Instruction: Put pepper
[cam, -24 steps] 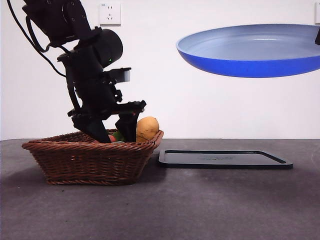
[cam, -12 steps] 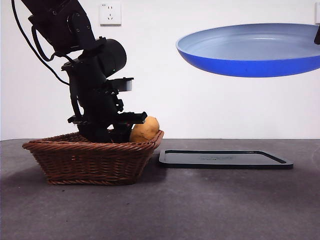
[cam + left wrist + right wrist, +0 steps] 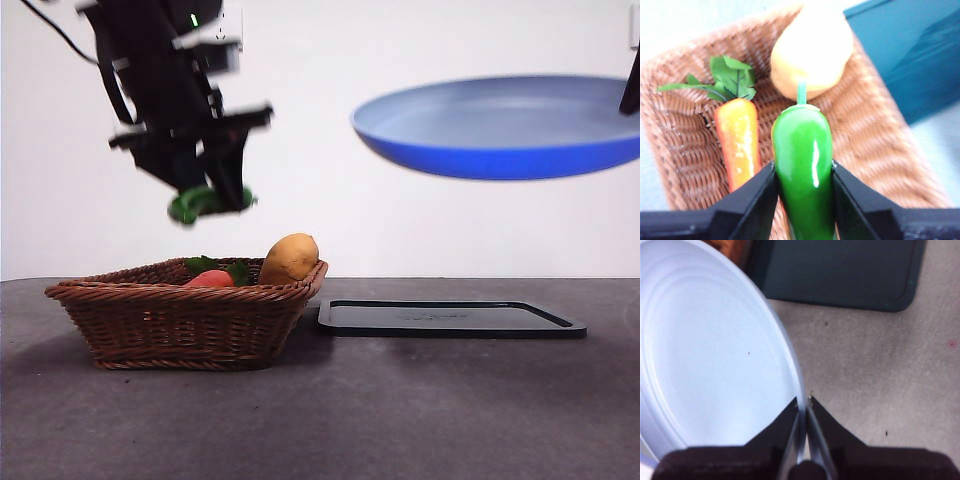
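Observation:
My left gripper [image 3: 207, 195] is shut on the green glossy pepper [image 3: 196, 204] and holds it in the air above the wicker basket [image 3: 185, 310]. In the left wrist view the pepper [image 3: 803, 165] sits clamped between the two black jaws, stem pointing away from the wrist. My right gripper [image 3: 803, 407] is shut on the rim of the blue plate [image 3: 710, 350] and holds it high over the black tray [image 3: 450, 318]; the plate [image 3: 500, 125] hangs at the upper right of the front view.
The basket [image 3: 880, 150] holds a red-orange vegetable with green leaves [image 3: 738, 137] and a tan potato [image 3: 812, 52]. In the front view the potato [image 3: 290, 258] leans on the basket's right rim. The black tray [image 3: 840, 272] lies flat on the grey table.
My left gripper rose out of the basket with the pepper in its jaws. The red-orange vegetable in the basket now shows. The blue plate dropped slightly.

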Controlling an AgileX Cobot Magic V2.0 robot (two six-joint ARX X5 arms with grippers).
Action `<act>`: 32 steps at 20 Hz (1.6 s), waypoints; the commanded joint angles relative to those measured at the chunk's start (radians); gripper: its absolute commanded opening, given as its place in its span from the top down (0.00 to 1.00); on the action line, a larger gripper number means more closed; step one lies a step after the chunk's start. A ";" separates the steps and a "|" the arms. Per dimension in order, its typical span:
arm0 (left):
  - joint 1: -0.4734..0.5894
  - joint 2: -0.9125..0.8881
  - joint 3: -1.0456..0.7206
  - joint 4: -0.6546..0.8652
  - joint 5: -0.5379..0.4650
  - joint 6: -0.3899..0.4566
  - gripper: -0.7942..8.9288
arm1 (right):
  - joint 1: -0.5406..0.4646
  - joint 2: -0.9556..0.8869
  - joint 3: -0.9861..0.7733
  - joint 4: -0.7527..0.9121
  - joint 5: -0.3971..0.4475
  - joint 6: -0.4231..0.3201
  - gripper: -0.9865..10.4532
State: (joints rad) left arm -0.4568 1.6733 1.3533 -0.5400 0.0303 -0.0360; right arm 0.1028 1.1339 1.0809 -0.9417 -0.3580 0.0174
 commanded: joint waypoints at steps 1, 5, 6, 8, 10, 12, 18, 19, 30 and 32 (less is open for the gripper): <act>-0.009 -0.063 0.016 -0.008 0.111 -0.058 0.79 | 0.002 0.077 0.014 0.038 -0.006 0.032 0.91; -0.069 -0.145 0.016 0.024 0.330 -0.129 0.79 | 0.019 0.201 0.014 0.081 -0.035 0.070 0.91; -0.098 -0.145 0.016 0.034 0.349 -0.128 0.79 | 0.025 0.226 0.014 0.098 -0.066 0.094 0.91; -0.169 -0.127 0.016 0.060 0.335 -0.128 0.79 | 0.026 0.263 0.014 0.108 -0.100 0.117 0.91; -0.243 -0.096 0.016 0.103 0.299 -0.120 0.79 | 0.046 0.285 0.014 0.106 -0.115 0.125 0.91; -0.297 -0.063 0.016 0.158 0.229 -0.119 0.79 | 0.064 0.286 0.014 0.105 -0.115 0.131 0.91; -0.343 0.059 0.016 0.233 0.204 -0.118 0.79 | 0.098 0.286 0.014 0.100 -0.114 0.135 0.91; -0.343 0.078 0.016 0.225 0.205 -0.118 0.79 | 0.098 0.286 0.014 0.100 -0.115 0.135 0.91; -0.343 0.122 0.016 0.225 0.211 -0.119 0.67 | 0.098 0.286 0.014 0.094 -0.115 0.135 0.91; -0.347 0.120 0.016 0.225 0.214 -0.119 0.67 | 0.098 0.286 0.014 0.094 -0.115 0.135 0.91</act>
State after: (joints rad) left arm -0.7898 1.7809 1.3540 -0.3187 0.2401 -0.1577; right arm 0.1967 1.4105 1.0805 -0.8558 -0.4641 0.1463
